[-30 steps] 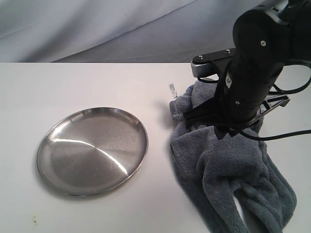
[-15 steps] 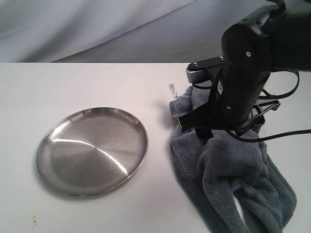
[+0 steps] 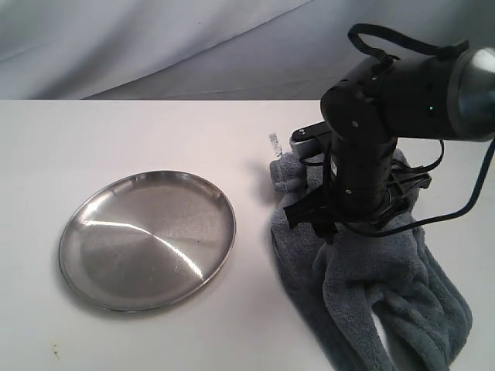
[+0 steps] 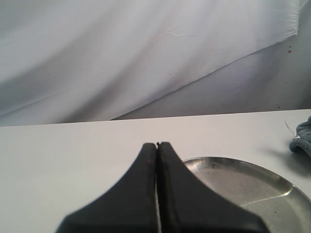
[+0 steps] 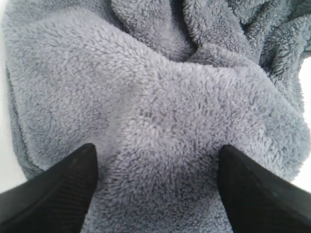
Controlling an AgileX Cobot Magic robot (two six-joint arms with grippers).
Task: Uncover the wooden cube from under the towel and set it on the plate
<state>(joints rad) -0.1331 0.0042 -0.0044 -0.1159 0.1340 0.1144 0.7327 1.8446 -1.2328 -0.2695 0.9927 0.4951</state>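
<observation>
The blue-gray towel [image 3: 363,294] lies crumpled on the right of the white table, its white tag [image 3: 274,144] at the far edge. The wooden cube is hidden from every view. My right gripper [image 5: 158,155] is open, its two black fingers spread wide and pressed down onto a raised bump of the towel [image 5: 160,111]; in the exterior view the black right arm [image 3: 363,147] covers it. The empty silver plate [image 3: 147,239] sits left of the towel. My left gripper [image 4: 158,144] is shut on nothing, hovering beside the plate [image 4: 252,189]; the exterior view does not show it.
Grey draped cloth [image 3: 155,46] backs the table. Bare white tabletop [image 3: 116,131] surrounds the plate. Black cables [image 3: 456,209] trail from the right arm over the towel.
The right arm has dropped lower and swung left over the towel's upper part. Towel and plate lie as before.
</observation>
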